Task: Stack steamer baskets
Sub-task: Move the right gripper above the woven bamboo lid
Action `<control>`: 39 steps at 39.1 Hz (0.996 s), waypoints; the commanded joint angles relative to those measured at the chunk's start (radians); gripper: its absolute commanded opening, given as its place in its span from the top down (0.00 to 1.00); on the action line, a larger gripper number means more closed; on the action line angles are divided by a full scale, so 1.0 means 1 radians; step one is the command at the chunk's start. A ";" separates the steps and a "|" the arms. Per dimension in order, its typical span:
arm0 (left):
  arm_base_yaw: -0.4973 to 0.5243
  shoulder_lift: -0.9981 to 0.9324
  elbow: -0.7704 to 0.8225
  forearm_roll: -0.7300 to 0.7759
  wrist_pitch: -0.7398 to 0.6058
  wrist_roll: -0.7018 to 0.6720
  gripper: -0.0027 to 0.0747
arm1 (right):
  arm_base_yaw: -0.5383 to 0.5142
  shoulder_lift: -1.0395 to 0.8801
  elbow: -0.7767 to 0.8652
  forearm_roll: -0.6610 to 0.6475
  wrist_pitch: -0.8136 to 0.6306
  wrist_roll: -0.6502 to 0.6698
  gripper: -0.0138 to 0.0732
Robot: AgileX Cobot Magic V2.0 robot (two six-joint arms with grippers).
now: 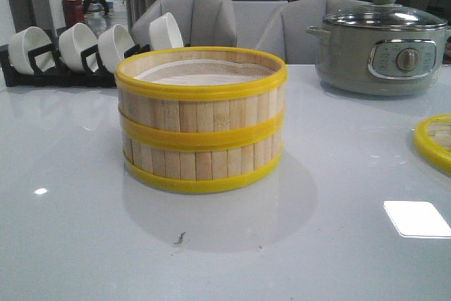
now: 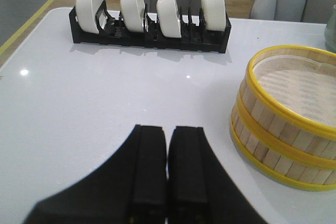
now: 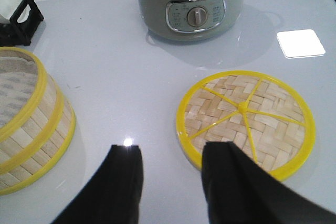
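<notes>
Two steamer baskets (image 1: 201,121) stand stacked one on the other in the middle of the white table, with slatted bamboo walls, yellow rims and a pale liner in the upper one. The same stack shows in the left wrist view (image 2: 286,114) and in the right wrist view (image 3: 29,121). My left gripper (image 2: 168,132) hovers over bare table to the left of the stack, shut with nothing between its fingers. My right gripper (image 3: 169,153) is open over the table between the stack and the flat lid, holding nothing. Neither gripper appears in the front view.
A flat woven bamboo lid (image 3: 245,116) with a yellow rim lies right of the stack (image 1: 435,142). A grey electric pot (image 1: 380,47) with a glass lid stands at the back right. A black rack of white bowls (image 2: 149,22) runs along the back left.
</notes>
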 commanded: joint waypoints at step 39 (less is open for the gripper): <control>0.002 0.002 -0.028 -0.003 -0.073 -0.013 0.85 | 0.000 0.136 -0.028 0.008 0.009 -0.002 0.39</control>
